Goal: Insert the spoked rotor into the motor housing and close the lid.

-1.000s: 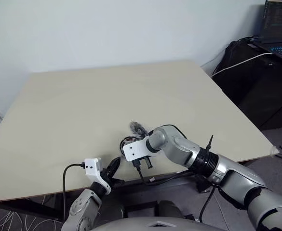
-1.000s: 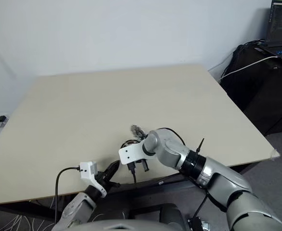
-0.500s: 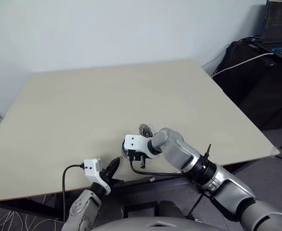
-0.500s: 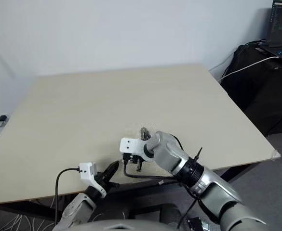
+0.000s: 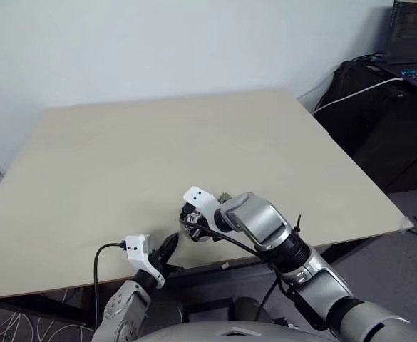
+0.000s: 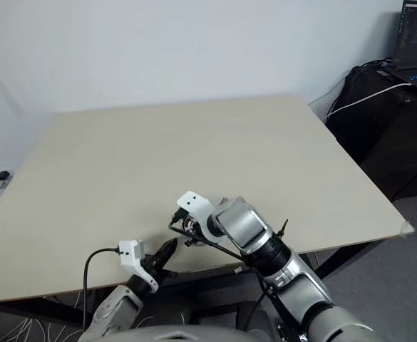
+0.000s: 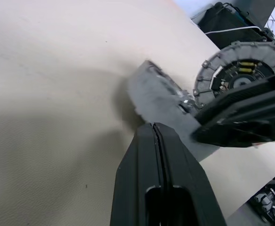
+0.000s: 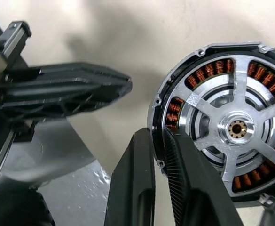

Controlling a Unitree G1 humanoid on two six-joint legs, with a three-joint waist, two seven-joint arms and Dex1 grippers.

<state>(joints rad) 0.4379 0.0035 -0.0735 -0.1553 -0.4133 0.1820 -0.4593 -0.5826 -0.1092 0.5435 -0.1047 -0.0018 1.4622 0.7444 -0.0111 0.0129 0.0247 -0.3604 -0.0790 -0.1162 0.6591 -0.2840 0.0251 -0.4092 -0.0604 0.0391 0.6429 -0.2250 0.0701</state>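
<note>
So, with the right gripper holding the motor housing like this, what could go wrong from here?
1. The right gripper pinches the motor housing only at its rim, so it may slip or twist.
2. The housing looks tilted up, so the spoked rotor seated in it might shift out.
3. This is close to the table's near edge and the shut left gripper; a dropped part could roll off.

Silver-grey jointed right arm (image 5: pixel 265 226) with black ribbed collar, white wrist block and looped black cable; left arm (image 5: pixel 126 313) grey, white camera housing with two dark screws, black cable, black tapered fingers (image 7: pixel 161 183).
</note>
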